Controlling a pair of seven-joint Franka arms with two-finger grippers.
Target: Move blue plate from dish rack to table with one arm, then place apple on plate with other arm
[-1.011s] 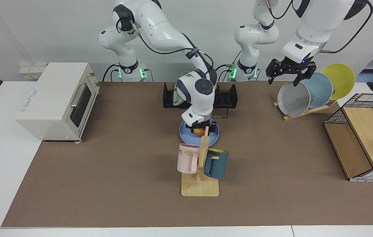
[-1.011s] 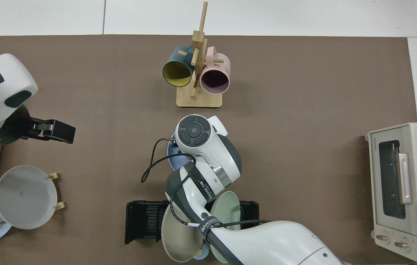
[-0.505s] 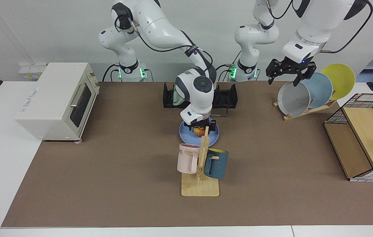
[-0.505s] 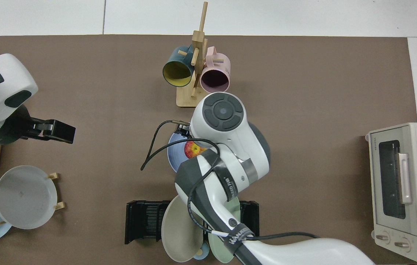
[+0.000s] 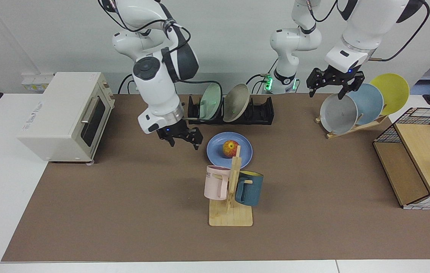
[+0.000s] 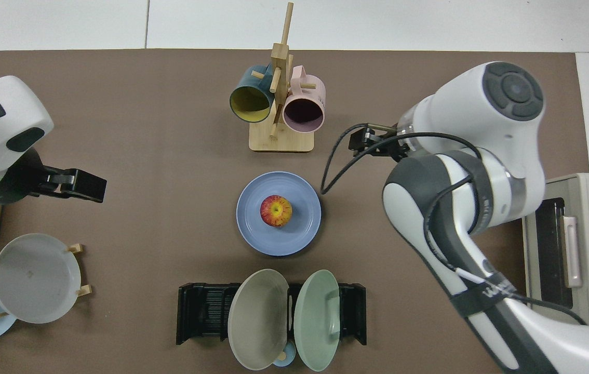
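Item 1: apple resting centred on blue plate, placement apparently complete. Right gripper hanging beside plate, fingers apart, empty. Left gripper waiting, open, well apart.

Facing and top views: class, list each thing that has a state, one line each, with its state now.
Blue plate: flat on table.
Apple: on plate, free.
Dish rack: holds two plates upright.
Right gripper: open, empty, beside plate.
Left gripper: open, waiting above grey plate.
Mugs: hung on stand.
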